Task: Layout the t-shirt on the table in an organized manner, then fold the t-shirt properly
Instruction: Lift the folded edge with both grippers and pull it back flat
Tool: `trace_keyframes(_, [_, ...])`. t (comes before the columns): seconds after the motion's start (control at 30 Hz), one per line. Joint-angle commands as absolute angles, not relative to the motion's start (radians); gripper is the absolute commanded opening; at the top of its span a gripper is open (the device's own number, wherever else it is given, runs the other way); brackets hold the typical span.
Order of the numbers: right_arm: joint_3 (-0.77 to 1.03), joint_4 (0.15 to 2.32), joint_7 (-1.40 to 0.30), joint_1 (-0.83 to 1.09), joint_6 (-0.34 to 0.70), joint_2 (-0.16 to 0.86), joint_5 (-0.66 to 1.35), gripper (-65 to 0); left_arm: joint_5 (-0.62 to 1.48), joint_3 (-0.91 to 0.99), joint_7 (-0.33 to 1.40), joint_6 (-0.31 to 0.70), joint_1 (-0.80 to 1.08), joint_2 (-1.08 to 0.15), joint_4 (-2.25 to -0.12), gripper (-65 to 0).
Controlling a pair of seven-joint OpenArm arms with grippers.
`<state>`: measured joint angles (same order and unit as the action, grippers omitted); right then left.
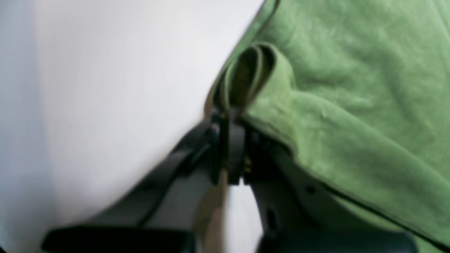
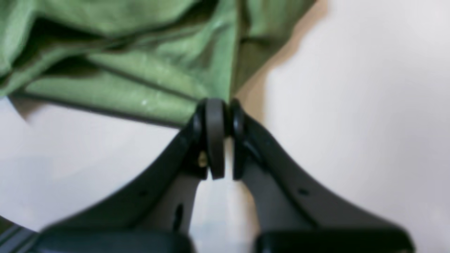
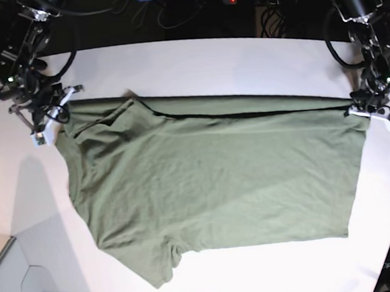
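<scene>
The t-shirt (image 3: 211, 178) lies spread across the middle of the table (image 3: 195, 58), olive-green and wrinkled, stretched wide between the two arms. Its upper edge runs as a fairly straight fold line from one gripper to the other, with a dark gap showing along part of that line. One short sleeve juts out at the lower edge, toward the near side of the table, and another bunches up near the upper corner on the base view's left.

Right gripper (image 2: 221, 105) — seen on the left of the base view — has its jaws pressed together on a corner of the cloth; the wrist view shows the fabric (image 2: 140, 70) gathered in folds just beyond the fingertips, with white table on both sides.

Left gripper (image 1: 232, 112) — on the right of the base view — likewise pinches the shirt edge. In its wrist view a small loop of green cloth stands up right above the closed tips, and the rest of the fabric (image 1: 351, 88) drapes over one finger. The picture is blurred, so finer detail cannot be told
</scene>
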<state>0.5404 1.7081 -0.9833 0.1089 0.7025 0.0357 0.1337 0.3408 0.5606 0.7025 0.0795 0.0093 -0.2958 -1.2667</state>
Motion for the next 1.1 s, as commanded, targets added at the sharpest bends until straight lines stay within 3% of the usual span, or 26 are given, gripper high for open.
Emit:
trace_keyframes(0.0, [0.539, 1.756, -0.967, 0.088, 0.698, 0.047, 0.139, -65.0, 0.340, 0.565, 0.677, 0.074, 0.010, -0.315, -1.300, -64.9])
trace_keyframes(0.57, [0.435, 1.784, -1.145, -0.199, 0.698, 0.127, 0.134, -65.0, 0.341, 0.564, 0.938, 0.074, -0.147, -0.312, -1.498, -64.9])
trace_keyframes(1.07, [0.443, 1.788, -1.141, -0.030, 0.698, 0.128, 0.134, -65.0, 0.340, 0.567, 0.947, 0.076, -0.041, -0.314, -1.503, -64.9])
